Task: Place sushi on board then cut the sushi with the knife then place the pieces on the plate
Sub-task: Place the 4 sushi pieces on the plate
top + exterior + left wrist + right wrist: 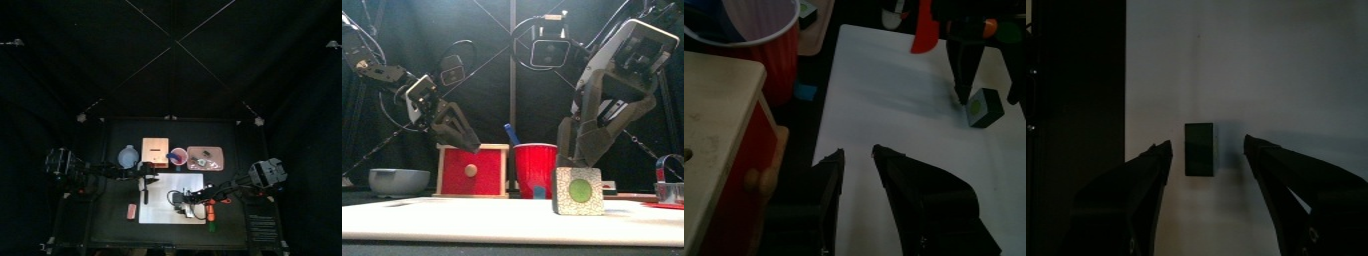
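Note:
One sushi piece stands upright on the white cutting board, pale speckled outside with a green centre. In the right wrist view it is a dark block. My right gripper hangs just above it, open, a jaw on each side and neither touching it. My left gripper hovers low over the board's left part, open by a narrow gap and empty; from there the piece lies far across the board. A blue knife sticks out of the red cup.
Along the back stand a blue-grey bowl, the wooden box with its red drawer front, the red cup and the pink tray. A small red thing lies on the table left of the board. Another red thing lies past the board's right side.

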You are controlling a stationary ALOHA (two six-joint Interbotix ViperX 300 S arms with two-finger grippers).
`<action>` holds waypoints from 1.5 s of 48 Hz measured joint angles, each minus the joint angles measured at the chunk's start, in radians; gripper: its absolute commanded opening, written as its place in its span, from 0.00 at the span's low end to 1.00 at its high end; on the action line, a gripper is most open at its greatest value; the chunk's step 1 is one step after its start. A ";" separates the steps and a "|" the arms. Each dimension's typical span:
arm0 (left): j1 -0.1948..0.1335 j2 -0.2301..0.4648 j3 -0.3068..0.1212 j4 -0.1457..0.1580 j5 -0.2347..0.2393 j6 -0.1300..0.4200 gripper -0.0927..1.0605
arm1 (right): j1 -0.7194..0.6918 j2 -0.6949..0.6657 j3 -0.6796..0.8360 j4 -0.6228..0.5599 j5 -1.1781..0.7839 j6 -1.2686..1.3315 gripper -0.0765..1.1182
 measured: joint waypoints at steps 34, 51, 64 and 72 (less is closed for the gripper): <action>0.002 0.002 0.002 0.000 0.002 0.000 0.70 | -0.190 -0.267 0.169 -0.040 0.178 0.002 0.59; 0.005 0.002 0.002 0.003 0.002 0.002 0.70 | -0.618 -0.572 0.290 -0.210 0.472 0.000 0.59; 0.011 0.000 0.002 0.003 0.002 0.002 0.70 | -0.813 -0.554 0.397 -0.252 0.373 -0.003 0.60; 0.012 0.000 0.002 0.003 0.002 0.002 0.70 | -0.830 -0.506 0.433 -0.241 0.279 -0.003 0.62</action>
